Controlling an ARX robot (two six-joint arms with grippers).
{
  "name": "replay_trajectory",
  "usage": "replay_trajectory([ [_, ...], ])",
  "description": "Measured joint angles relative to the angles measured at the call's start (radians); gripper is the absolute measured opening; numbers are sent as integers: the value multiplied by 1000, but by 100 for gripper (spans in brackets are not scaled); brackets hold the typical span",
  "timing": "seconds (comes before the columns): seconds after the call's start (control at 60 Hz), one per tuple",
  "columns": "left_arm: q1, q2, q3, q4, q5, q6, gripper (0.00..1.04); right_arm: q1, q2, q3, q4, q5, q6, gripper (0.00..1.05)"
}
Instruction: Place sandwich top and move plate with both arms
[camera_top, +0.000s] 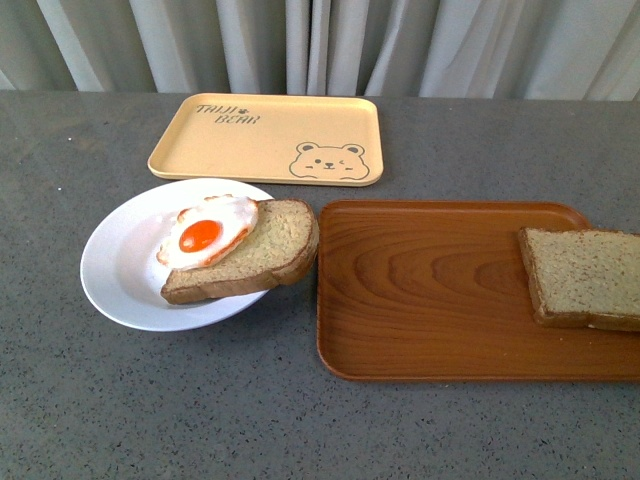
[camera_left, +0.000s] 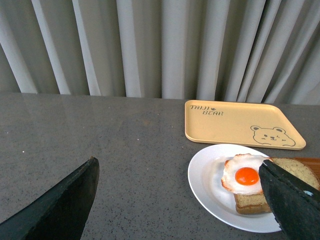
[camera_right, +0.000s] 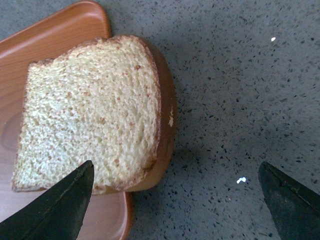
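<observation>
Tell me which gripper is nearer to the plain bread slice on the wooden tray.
Right. The right gripper hangs open above the sandwich top, one finger over its edge. The left gripper is open over by the plate, across the wooden tray from that slice.

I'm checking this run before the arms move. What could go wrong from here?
1. The top overhangs the edge of the wooden tray; the open right gripper, closing, might tip it onto the table.
2. The egg slice juts past the rim of the plate toward the tray; moving the plate could slide it off or snag it.
3. The egg sits off-centre on its slice, so the top may rest unevenly.
</observation>
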Motion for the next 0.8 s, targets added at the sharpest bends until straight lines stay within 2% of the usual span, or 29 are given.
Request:
replay_trajectory([
  [0.25,0,0,0,0,0,0,96,37,36,22,50,-7,81,94],
  [0.5,0,0,0,0,0,0,96,56,54,26,61,-11,115,55],
  [0.6,0,0,0,0,0,0,96,57,43,27,58,-16,142,32],
  [0.8,0,0,0,0,0,0,96,63,-53,27,18,-56,174,5],
])
